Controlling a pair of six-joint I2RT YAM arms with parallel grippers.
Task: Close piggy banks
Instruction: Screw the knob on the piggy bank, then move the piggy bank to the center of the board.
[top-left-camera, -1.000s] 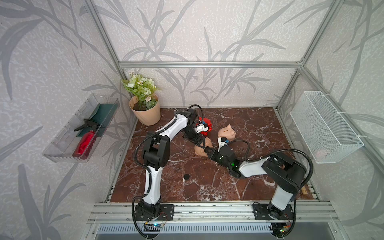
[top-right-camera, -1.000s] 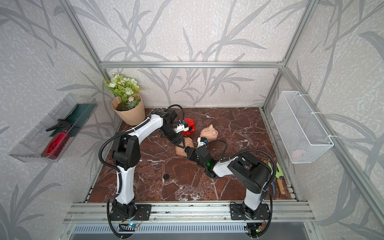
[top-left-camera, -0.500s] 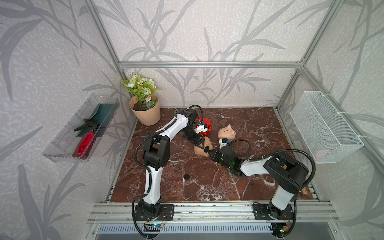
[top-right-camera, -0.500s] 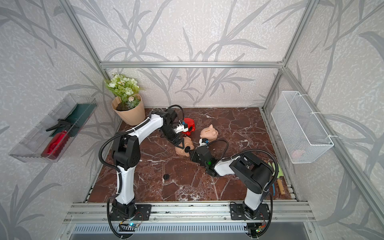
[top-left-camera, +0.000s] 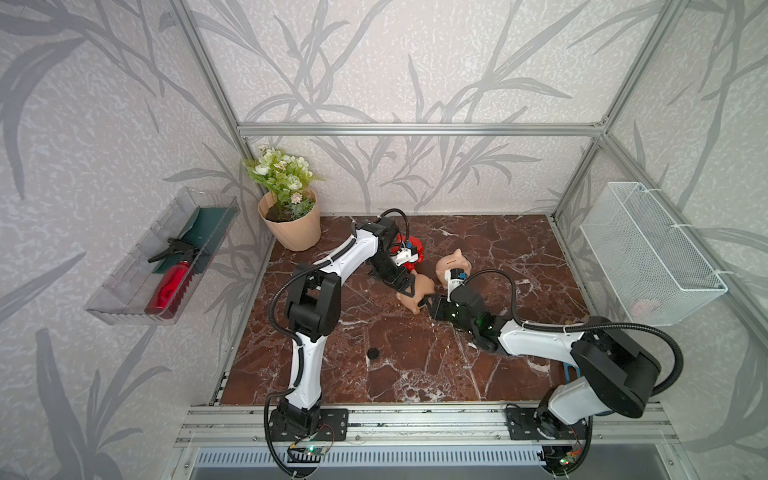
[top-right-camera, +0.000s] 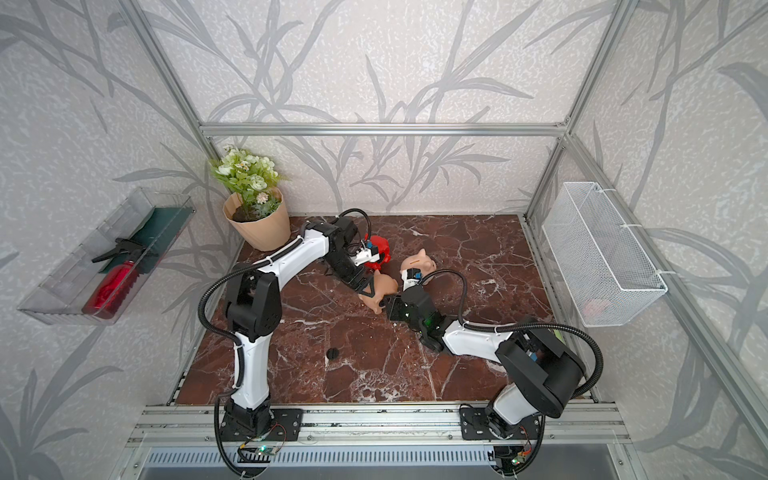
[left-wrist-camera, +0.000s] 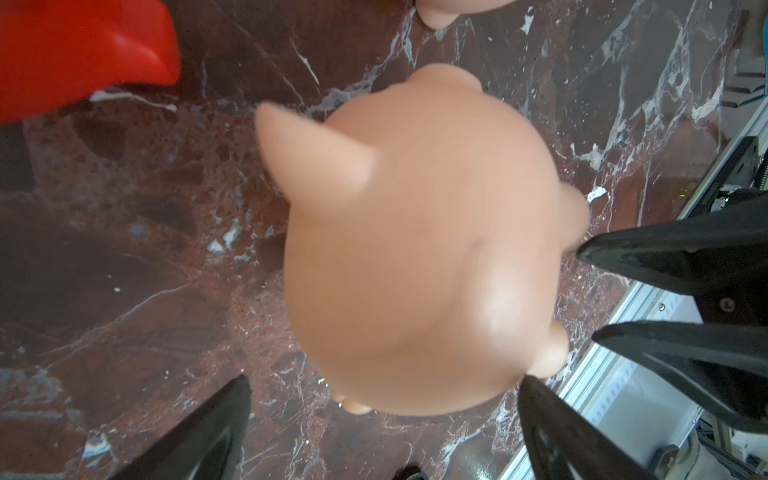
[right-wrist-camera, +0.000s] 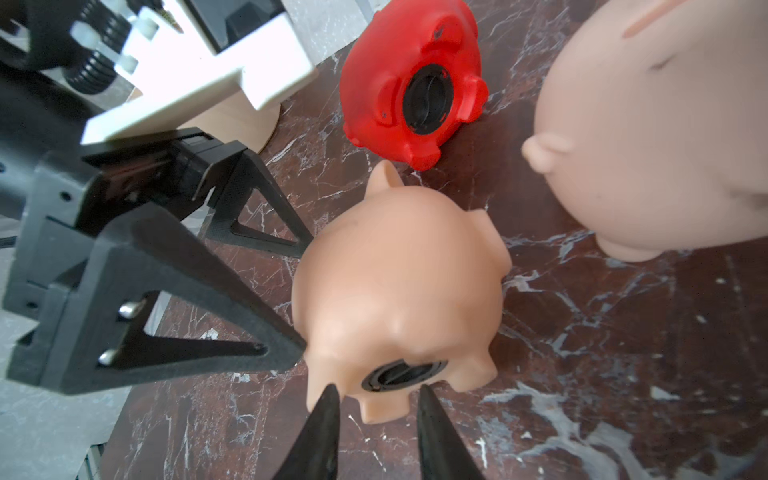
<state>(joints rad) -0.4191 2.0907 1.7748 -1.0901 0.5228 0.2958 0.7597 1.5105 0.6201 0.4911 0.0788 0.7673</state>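
Observation:
A peach piggy bank (right-wrist-camera: 399, 270) lies on its side mid-floor, showing in both top views (top-left-camera: 415, 291) (top-right-camera: 380, 289). A black plug (right-wrist-camera: 405, 372) sits in its belly hole. My left gripper (left-wrist-camera: 384, 388) is open, its fingers (right-wrist-camera: 249, 316) flanking the pig's body (left-wrist-camera: 415, 257). My right gripper (right-wrist-camera: 378, 392) is open, its tips just short of the plug with nothing between them. The red piggy bank (right-wrist-camera: 415, 83) lies behind, a black plug (right-wrist-camera: 428, 99) in its belly. The second peach piggy bank (right-wrist-camera: 644, 145) stands upright to the right.
A loose black disc (top-left-camera: 373, 353) lies on the marble floor near the front left. A flowerpot (top-left-camera: 293, 228) stands in the back left corner. A wire basket (top-left-camera: 648, 257) hangs on the right wall, a clear tray (top-left-camera: 162, 257) with a red bottle on the left wall.
My left gripper's jaws have spread wide and let go of the lying peach pig. My right gripper has drawn back from the pig's belly.

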